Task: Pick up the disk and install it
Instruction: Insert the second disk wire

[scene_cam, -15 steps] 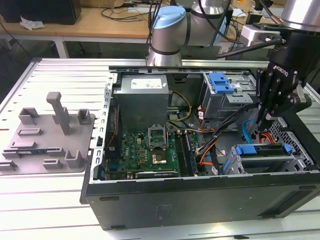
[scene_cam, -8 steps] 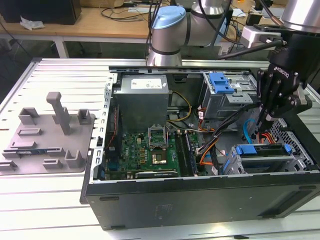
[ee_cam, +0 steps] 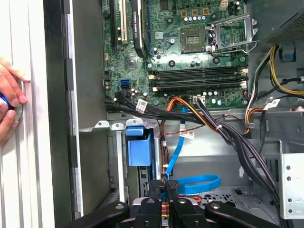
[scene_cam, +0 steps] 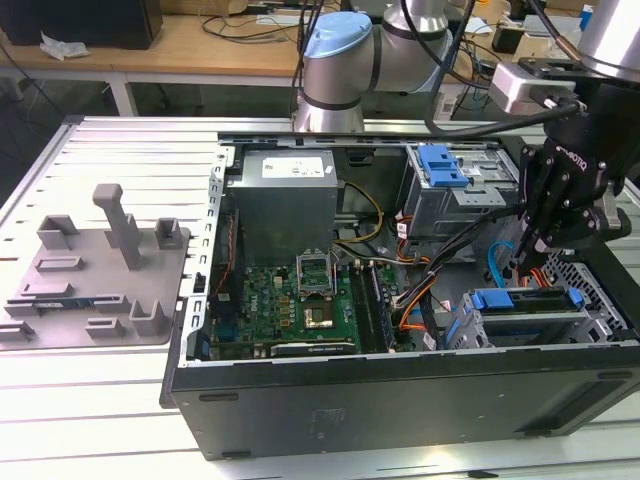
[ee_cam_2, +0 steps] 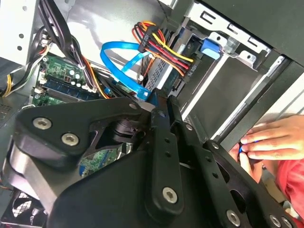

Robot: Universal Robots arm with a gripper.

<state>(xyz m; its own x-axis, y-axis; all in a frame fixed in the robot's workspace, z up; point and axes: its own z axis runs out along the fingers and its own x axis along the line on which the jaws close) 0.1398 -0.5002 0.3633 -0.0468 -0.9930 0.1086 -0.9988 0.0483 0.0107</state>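
The disk [scene_cam: 527,313], a silver drive in a blue carrier frame, lies flat in the drive bay at the exterior view's right end of the open computer case [scene_cam: 400,400]. My gripper [scene_cam: 522,262] hangs just above the disk's far edge, among the cables, apart from it. Both wrist views show the black fingers closed together, the gripper [ee_cam: 167,187] [ee_cam_2: 164,108] shut with something thin between them. A blue flat cable [ee_cam: 199,183] [ee_cam_2: 121,52] curls right under the fingertips. A blue plastic piece [ee_cam: 139,147] sits at the bay's end beside a metal bracket.
A person's hand [ee_cam: 9,102] [ee_cam_2: 270,140] rests on the ribbed table beside the case wall. Cable bundles [ee_cam: 223,133] cross the case near the bay. A blue latch [scene_cam: 440,165] tops the far drive cage. A grey fixture tray [scene_cam: 100,270] lies at the exterior view's left.
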